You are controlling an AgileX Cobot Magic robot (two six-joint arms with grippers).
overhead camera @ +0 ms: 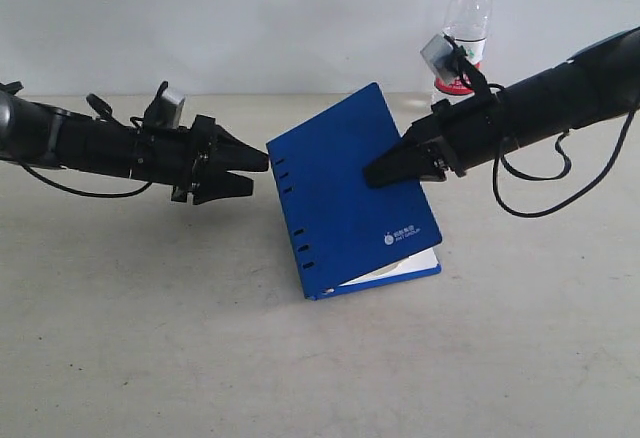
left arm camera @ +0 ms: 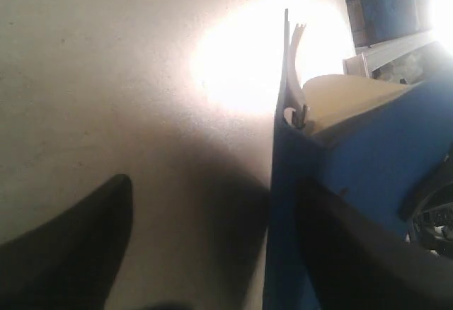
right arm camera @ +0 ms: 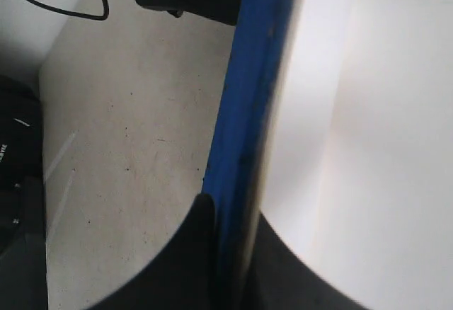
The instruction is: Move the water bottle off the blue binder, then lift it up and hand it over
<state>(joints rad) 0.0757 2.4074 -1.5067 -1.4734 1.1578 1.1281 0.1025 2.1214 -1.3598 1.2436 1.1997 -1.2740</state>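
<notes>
The blue binder (overhead camera: 345, 193) is tilted up off the table, its lower edge resting on the surface and its white pages (right arm camera: 368, 112) showing underneath. My right gripper (overhead camera: 375, 173) is shut on the binder's cover at its right edge; the right wrist view shows the blue cover (right arm camera: 248, 76) pinched between the jaws (right arm camera: 233, 214). My left gripper (overhead camera: 250, 173) stands open at the binder's upper left corner, by the spine. In the left wrist view the binder's edge (left arm camera: 283, 182) lies between the spread fingers (left arm camera: 216, 211). The water bottle (overhead camera: 466, 28) stands upright on the table behind my right arm, off the binder.
The table (overhead camera: 150, 338) is a pale speckled surface against a white back wall. A black cable (overhead camera: 545, 198) hangs under the right arm. My left arm's cable (overhead camera: 80, 190) trails at the far left.
</notes>
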